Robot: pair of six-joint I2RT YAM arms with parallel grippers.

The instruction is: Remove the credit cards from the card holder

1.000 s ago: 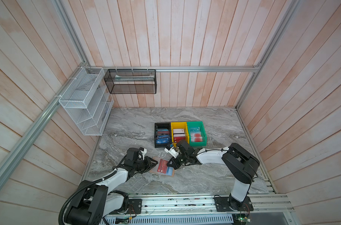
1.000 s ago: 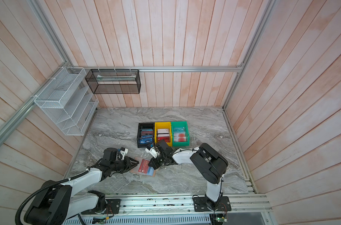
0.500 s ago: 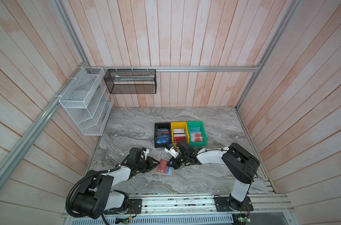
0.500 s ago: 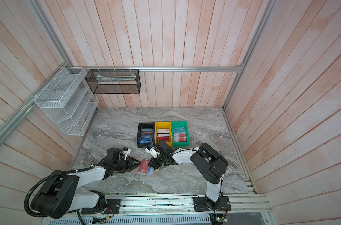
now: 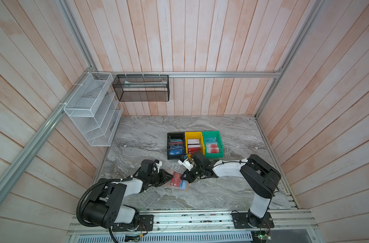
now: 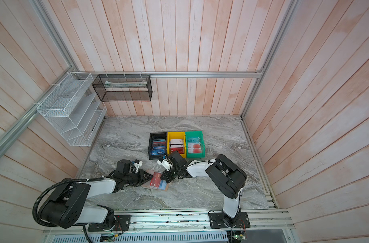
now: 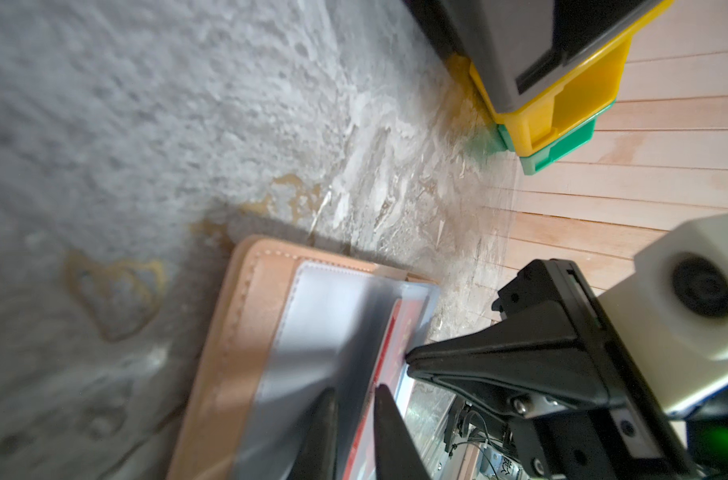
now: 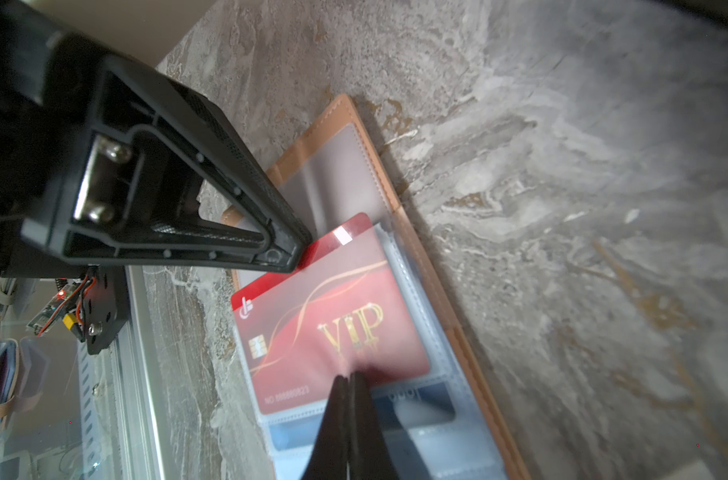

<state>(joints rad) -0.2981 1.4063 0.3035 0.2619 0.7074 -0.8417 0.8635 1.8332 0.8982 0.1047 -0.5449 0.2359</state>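
Sleeve (image 8: 412,270) blurs blue card (image 8: 420,409); right pincer (image 8: 349,378) pressed together; left pincer (image 7: 355,392): cannot tell.

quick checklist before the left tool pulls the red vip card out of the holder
1. Red card partly out of the clear sleeve: ok, one end lies bare past the sleeve.
2. Left tool gripping that end: cannot tell. Its fingers straddle the card and sleeve edge, but contact is unclear.
3. Right tool shut, tips down at the card's opposite end: ok.
4. Right tool pressing only the sleeve, not the card: cannot tell.
5. Card holder open and flat on the table: ok.
6. The two tools apart from each other: ok.
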